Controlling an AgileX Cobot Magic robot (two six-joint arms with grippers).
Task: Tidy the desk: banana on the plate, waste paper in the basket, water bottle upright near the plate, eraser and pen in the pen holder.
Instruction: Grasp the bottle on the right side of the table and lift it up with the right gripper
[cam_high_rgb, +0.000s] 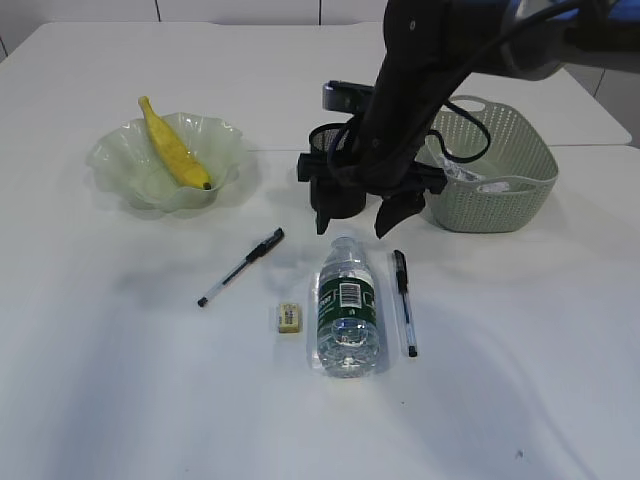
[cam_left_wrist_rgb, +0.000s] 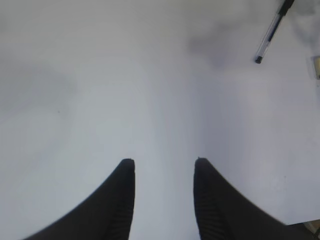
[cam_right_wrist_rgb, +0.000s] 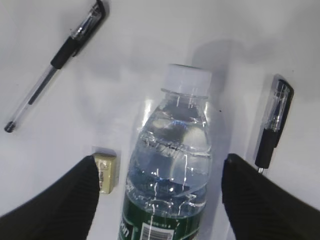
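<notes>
Fingers of my right gripper (cam_right_wrist_rgb: 160, 175) spread wide over the lying bottle (cam_right_wrist_rgb: 167, 170), one on each side, not touching it.

Just left of the bottle lies the eraser (cam_right_wrist_rgb: 105, 171), a pen (cam_right_wrist_rgb: 272, 125) lies on its right, and a second pen (cam_right_wrist_rgb: 55, 65) lies farther left. My left gripper (cam_left_wrist_rgb: 164, 167) hangs parted over bare table (cam_left_wrist_rgb: 100, 90). Beyond stand the holder (cam_high_rgb: 330, 145), the basket (cam_high_rgb: 500, 190) with paper (cam_high_rgb: 490, 185), and the banana (cam_high_rgb: 172, 145) on its plate (cam_high_rgb: 120, 170).

The right arm (cam_high_rgb: 420, 90) hides most of the pen holder (cam_high_rgb: 330, 150).
</notes>
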